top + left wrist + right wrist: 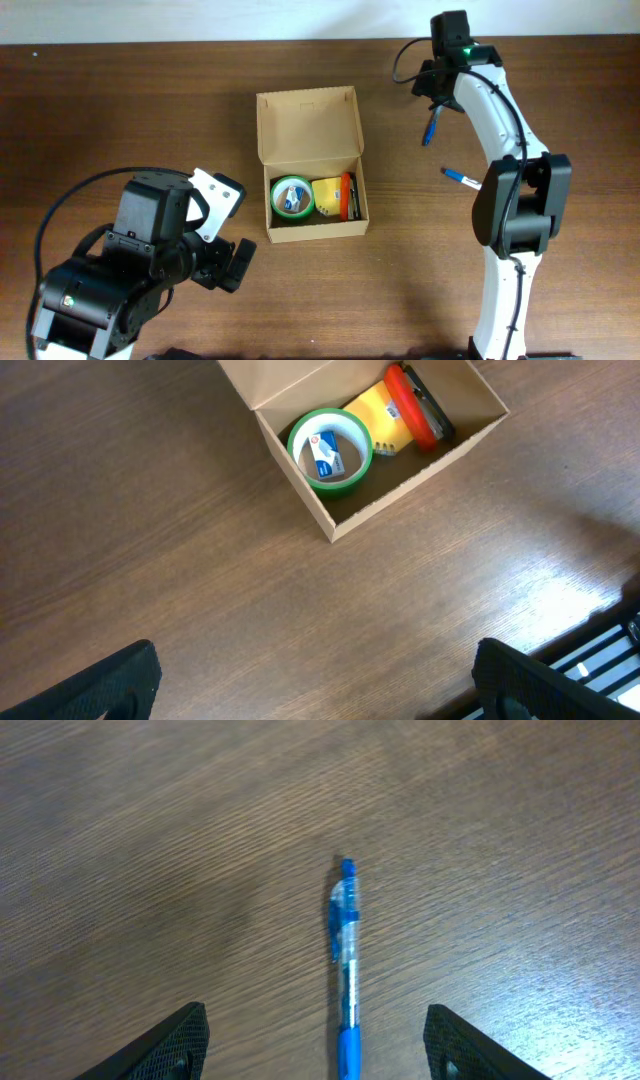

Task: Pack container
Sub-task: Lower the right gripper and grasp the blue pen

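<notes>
Right end effector (pixel 322 1045), jaws apart, hovers over the blue pen (pixel 345 950): drop straight, pinch mid-barrel, then carry it to the open box (pixel 315 232) mid-counter, near the left end effector (pixel 320 695), also spread wide.

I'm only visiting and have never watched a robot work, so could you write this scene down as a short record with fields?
Container: tan cardboard box, lid flap open, on the wooden table
Inside: green tape roll, yellow item, red item
Outside: blue pen and second pen, both lying on the table right of the box
Right gripper: open, over the blue pen, not touching it
Left gripper: open, empty, apart from the box
</notes>
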Available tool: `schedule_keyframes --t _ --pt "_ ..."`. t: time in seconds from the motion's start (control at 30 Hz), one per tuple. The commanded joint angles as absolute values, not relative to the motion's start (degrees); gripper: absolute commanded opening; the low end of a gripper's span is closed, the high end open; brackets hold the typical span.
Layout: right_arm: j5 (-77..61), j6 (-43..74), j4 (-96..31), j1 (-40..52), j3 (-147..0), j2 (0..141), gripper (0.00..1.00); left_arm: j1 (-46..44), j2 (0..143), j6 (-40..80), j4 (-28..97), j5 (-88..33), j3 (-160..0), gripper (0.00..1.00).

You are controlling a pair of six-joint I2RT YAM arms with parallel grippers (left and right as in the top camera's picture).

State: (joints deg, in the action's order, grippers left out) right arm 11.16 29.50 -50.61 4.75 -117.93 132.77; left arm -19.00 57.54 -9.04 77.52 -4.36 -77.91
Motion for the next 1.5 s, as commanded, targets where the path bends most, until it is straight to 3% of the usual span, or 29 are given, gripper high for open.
schedule_keyframes --t 0.0,1.47 --pt "11.75 33.63 -50.19 4.14 -118.24 134.45 0.70 -19.07 57.54 -9.98 77.41 -5.15 -78.91 1.00" --pt "6.20 36.53 -48.73 3.66 -118.19 142.80 0.52 -19.07 57.54 -9.98 77.41 -5.17 -78.91 1.00"
